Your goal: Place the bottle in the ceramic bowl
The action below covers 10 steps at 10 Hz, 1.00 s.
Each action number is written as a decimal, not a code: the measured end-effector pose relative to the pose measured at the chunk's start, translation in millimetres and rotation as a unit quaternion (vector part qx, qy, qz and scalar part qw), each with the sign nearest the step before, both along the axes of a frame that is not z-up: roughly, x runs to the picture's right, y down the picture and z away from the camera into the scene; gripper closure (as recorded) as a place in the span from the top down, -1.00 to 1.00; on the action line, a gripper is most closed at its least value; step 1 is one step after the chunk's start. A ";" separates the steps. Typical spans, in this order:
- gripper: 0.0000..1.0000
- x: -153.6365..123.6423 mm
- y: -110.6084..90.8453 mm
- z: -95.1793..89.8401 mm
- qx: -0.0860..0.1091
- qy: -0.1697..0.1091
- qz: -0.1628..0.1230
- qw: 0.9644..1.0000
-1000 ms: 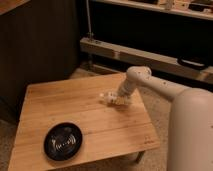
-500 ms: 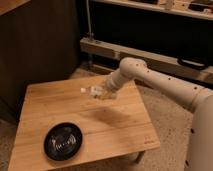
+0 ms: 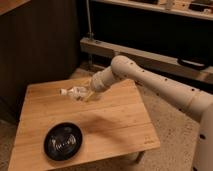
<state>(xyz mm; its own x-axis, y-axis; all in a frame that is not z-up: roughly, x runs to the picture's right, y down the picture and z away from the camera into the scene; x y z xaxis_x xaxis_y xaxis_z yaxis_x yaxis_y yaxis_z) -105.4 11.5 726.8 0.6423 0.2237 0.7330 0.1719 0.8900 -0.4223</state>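
The bottle point(image 3: 75, 92), slim and translucent with a white cap pointing left, hangs roughly level above the back half of the wooden table point(image 3: 120, 125). My gripper point(image 3: 88, 94) is shut on the bottle's right end, at the tip of the white arm point(image 3: 150, 82) that reaches in from the right. The ceramic bowl point(image 3: 63, 141), round, glossy and black, sits on the table near its front left corner. It lies well below and in front of the bottle, slightly to the left. Nothing shows inside the bowl.
The low wooden table stands on a speckled floor point(image 3: 170, 130). Behind it runs a dark panelled wall point(image 3: 40, 45) and a low metal rail or shelf point(image 3: 150, 57). The table's front edge lies just past the bowl.
The arm has swung left across the table with the bottle in its grip, from the right-centre toward the left. The bottle is now lifted and closer to the bowl's side.
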 end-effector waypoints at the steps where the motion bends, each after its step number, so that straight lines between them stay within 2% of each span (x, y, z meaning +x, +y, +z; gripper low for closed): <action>1: -1.00 -0.4 0.4 0.3 0.000 0.000 0.000 1.000; 5: -1.00 -1.8 0.3 -0.2 0.000 -0.001 -0.001 1.000; 6: -1.00 -2.6 0.4 -0.8 -0.001 -0.006 -0.003 1.000; 7: -1.00 -10.5 2.6 -3.6 -0.005 -0.024 -0.011 1.000; 9: -1.00 -31.1 11.7 -19.6 -0.008 -0.052 -0.017 0.998; 10: -1.00 -38.3 19.8 -37.5 -0.007 -0.067 -0.018 0.998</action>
<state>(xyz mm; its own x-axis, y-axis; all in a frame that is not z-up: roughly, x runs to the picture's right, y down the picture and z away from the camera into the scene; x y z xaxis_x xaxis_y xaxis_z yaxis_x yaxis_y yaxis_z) -143.7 31.3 689.3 0.5473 0.2141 0.8091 0.2587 0.8761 -0.4069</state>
